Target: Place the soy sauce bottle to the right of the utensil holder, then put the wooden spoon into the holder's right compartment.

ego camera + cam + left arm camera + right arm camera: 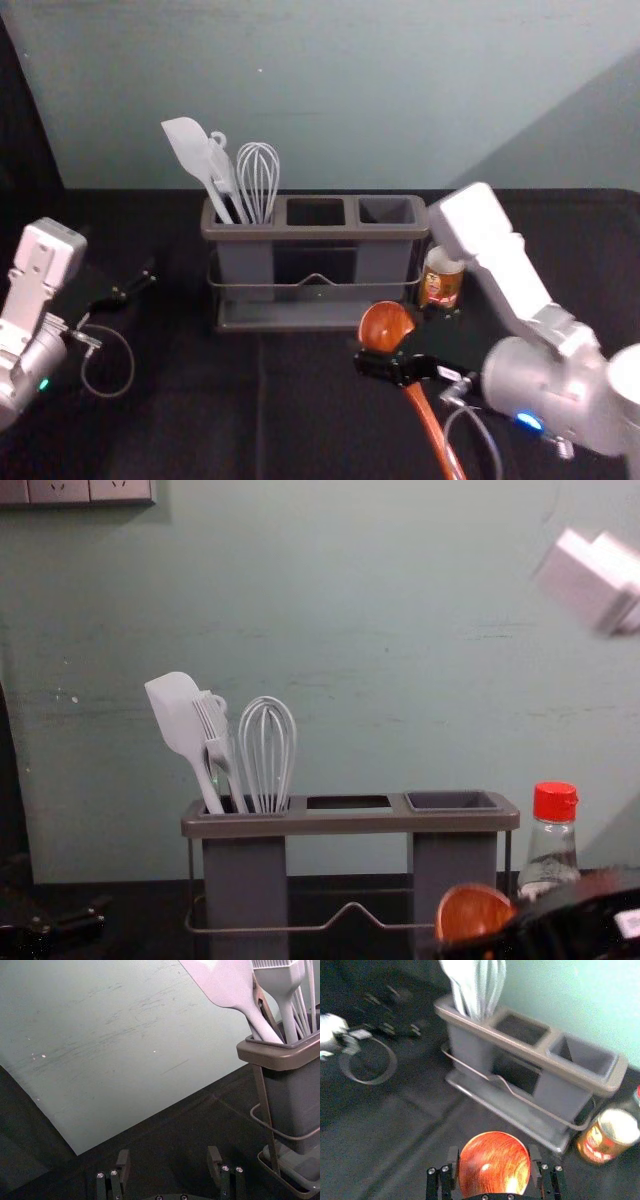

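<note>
- Left end effector [169,1160], spread and idle, hangs toward the left edge of the surface [200,420].
- Utensil holder [314,232] stands toward the far edge; its right compartment [387,210] lies ahead of the right end effector, the nearer arm.
- Right end effector [494,1157] pinches the wooden spoon [382,322] around its bowl; the handle slants toward the near edge and rightward, so it probably needs straightening before insertion.
- The spoon is glossy, reddish-orange, round-bowled.
- Soy sauce bottle [553,830], red-capped, stands just beside the holder's right end.
</note>
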Robot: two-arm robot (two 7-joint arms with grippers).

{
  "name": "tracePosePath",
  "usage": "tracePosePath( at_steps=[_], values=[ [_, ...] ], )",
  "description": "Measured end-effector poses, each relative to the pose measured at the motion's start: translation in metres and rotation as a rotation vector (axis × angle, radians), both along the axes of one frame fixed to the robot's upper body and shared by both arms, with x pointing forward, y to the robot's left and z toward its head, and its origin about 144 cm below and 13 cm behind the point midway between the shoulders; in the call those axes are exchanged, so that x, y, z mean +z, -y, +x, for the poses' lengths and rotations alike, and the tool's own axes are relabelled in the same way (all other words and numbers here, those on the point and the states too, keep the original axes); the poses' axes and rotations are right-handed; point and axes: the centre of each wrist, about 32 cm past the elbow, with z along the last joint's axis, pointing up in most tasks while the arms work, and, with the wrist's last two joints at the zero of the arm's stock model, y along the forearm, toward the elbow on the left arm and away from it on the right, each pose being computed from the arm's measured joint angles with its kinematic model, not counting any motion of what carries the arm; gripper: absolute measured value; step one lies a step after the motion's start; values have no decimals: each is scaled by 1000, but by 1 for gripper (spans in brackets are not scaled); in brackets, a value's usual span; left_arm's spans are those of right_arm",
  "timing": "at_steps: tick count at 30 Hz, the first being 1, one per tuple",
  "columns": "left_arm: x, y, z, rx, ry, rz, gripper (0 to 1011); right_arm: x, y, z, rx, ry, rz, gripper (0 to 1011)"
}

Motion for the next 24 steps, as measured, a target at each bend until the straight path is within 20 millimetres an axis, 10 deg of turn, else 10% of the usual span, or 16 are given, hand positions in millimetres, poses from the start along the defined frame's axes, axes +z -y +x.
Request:
tracePosePath(
  at_steps=[24],
  values=[
    [0, 0, 0, 0, 0, 0, 1011, -71, 75, -67, 280, 703, 233, 840]
  ],
)
